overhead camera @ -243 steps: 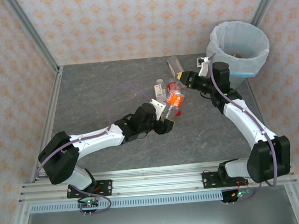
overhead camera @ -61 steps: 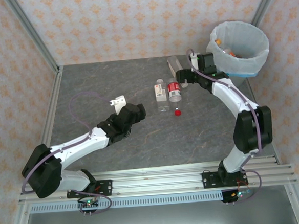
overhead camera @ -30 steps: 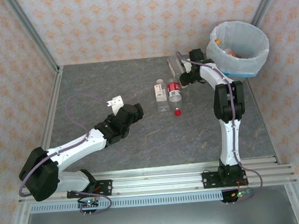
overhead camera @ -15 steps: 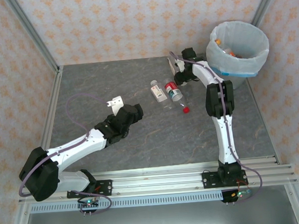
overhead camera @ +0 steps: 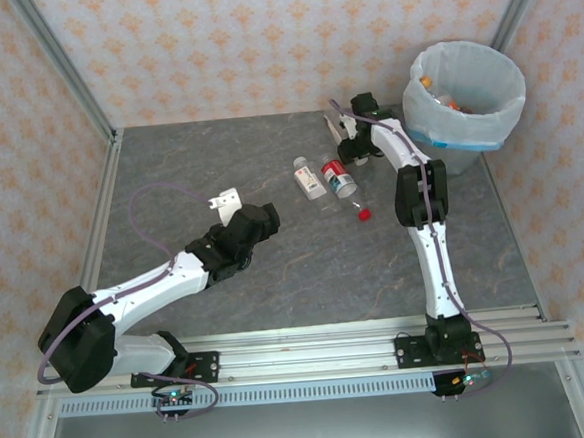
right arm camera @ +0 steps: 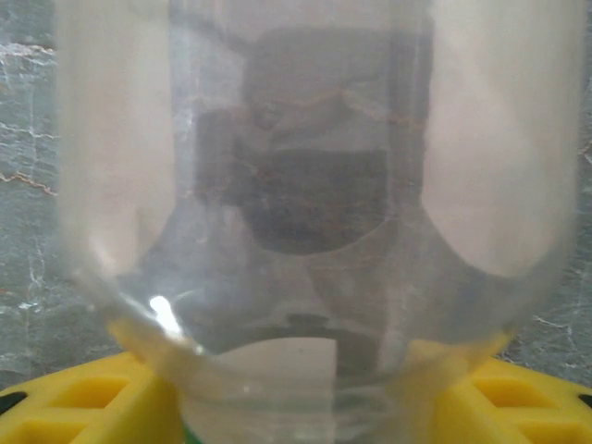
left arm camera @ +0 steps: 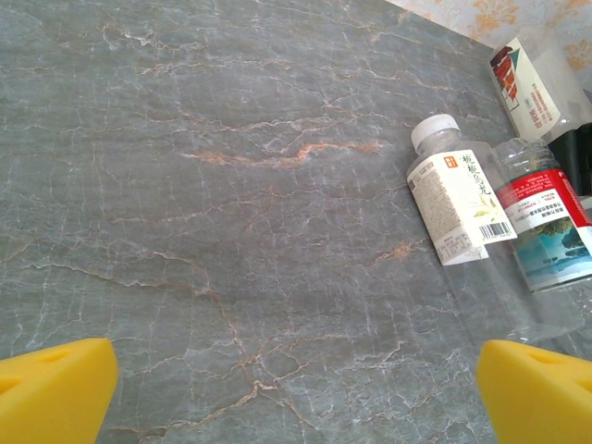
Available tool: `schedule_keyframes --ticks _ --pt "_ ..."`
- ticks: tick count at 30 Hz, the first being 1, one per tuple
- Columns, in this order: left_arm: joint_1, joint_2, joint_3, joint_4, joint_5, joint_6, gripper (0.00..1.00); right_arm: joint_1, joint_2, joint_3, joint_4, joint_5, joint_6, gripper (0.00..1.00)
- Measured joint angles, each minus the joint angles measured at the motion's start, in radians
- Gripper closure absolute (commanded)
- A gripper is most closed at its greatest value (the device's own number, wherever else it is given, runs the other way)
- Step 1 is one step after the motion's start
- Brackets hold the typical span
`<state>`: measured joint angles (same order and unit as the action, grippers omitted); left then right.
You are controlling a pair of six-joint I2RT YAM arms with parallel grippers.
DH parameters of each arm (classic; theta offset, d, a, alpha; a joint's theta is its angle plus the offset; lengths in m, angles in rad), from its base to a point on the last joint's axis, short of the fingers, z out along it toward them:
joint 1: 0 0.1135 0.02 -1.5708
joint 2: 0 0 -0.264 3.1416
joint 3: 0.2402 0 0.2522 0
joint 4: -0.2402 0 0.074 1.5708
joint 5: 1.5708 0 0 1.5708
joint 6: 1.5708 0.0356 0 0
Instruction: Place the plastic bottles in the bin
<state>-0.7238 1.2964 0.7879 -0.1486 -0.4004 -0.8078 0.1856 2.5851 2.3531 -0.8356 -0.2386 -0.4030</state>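
A clear plastic bottle (right arm camera: 296, 185) stands close in front of the right wrist camera, and my right gripper (right arm camera: 296, 407) is closing on its lower part, a yellow pad (right arm camera: 102, 398) at each side. From above, that gripper (overhead camera: 350, 141) sits at the back of the table on this bottle (overhead camera: 340, 125). A white-labelled bottle (overhead camera: 309, 179) and a red-labelled bottle (overhead camera: 340, 176) lie side by side mid-table, also in the left wrist view (left arm camera: 458, 208) (left arm camera: 546, 231). My left gripper (overhead camera: 227, 197) is open over bare table, left of them. The bin (overhead camera: 470, 116) stands at the back right with bottles inside.
The red-labelled bottle on the grey marble table (overhead camera: 218, 164) has a red cap. Metal frame posts and patterned walls enclose the back and sides. The right arm (overhead camera: 427, 220) stretches nearly straight up the right half.
The right gripper has come down onto the clear bottle. The two lying bottles have turned, and the red cap has swung right. The left arm has moved away from the bottles.
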Motion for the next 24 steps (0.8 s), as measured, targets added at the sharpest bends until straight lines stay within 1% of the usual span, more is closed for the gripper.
schedule_keyframes --ticks 3,8,12,15,17,24 --pt "0.0 0.0 0.0 0.0 0.0 -0.001 0.0 0.004 0.0 0.003 -0.003 0.01 0.005 0.46" --pt "0.0 0.0 -0.006 -0.001 0.0 -0.004 0.0 0.011 -0.002 -0.005 -0.002 0.015 0.007 0.62" --pt "0.0 0.0 -0.008 -0.001 0.0 -0.004 0.0 0.012 -0.036 -0.066 0.024 0.019 0.002 0.69" --pt "0.0 0.0 -0.012 -0.001 0.0 -0.004 0.0 0.012 -0.085 -0.156 0.067 0.024 -0.003 0.78" --pt "0.0 0.0 -0.012 0.0 0.0 -0.003 0.0 0.012 -0.133 -0.242 0.096 0.029 -0.009 0.82" --pt "0.0 0.0 -0.012 0.0 0.0 -0.003 0.0 0.012 -0.298 -0.509 0.152 0.031 -0.013 0.84"
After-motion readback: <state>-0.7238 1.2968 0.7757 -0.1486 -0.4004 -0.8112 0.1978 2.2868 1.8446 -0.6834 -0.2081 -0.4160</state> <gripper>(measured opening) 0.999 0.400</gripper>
